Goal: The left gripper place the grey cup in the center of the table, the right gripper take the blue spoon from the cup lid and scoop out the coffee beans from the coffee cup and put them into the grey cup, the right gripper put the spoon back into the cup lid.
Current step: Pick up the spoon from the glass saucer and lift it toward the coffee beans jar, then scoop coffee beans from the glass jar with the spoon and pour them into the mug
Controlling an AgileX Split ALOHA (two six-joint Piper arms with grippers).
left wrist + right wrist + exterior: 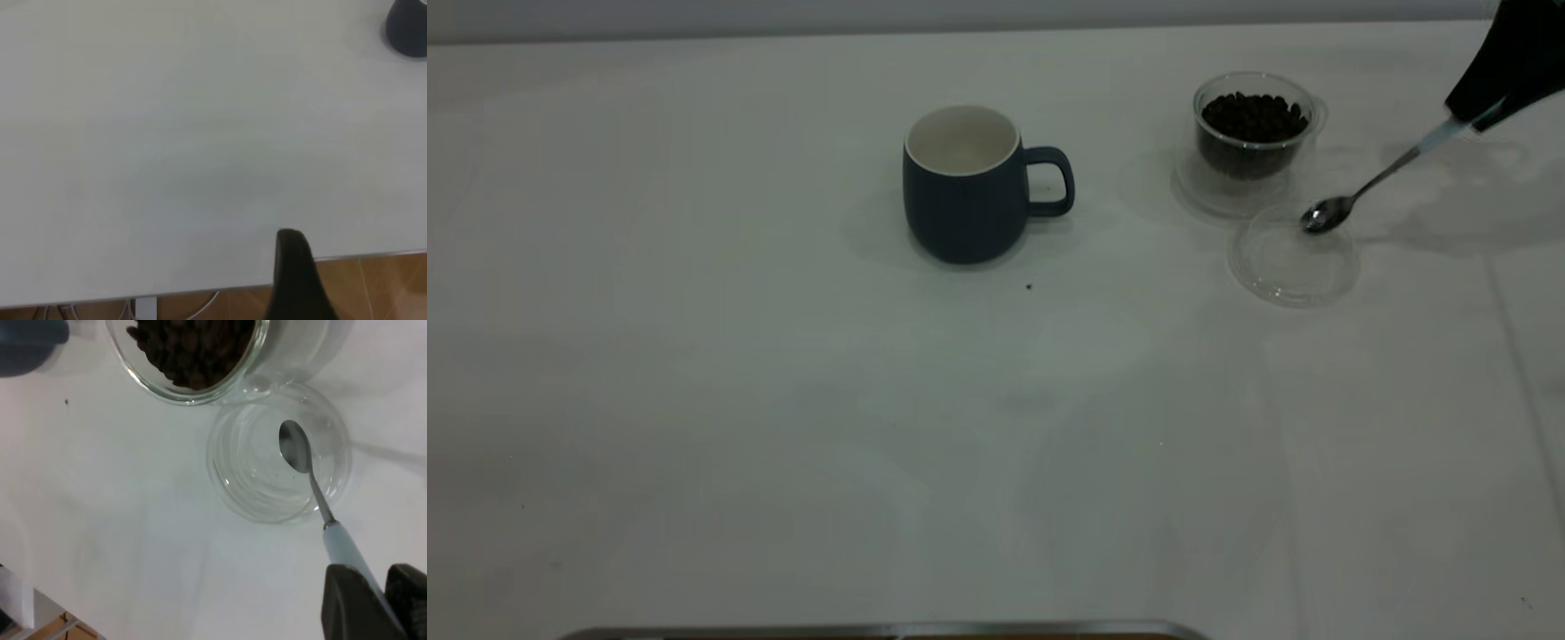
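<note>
One table [694, 400] carries one grey cup [963, 191], one coffee cup [1254, 129] and one cup lid [1294, 262]; the right end effector holds one blue spoon [1374, 182]. The coffee beans [1254, 116] inside the coffee cup are too many to count, and one lone dark speck [1029, 286] lies on the table near the grey cup. Two end effectors show: the right end effector [383, 603] and the left end effector [297, 280].

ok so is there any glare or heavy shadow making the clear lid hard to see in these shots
Exterior view: dim and flat, no glare; the cup lid shows only as a faint rim, with a soft shadow of the right pincer on the table. Right wrist view: the lid reads clearly by its ringed highlights under the blue spoon. Left wrist view: no lid.
</note>
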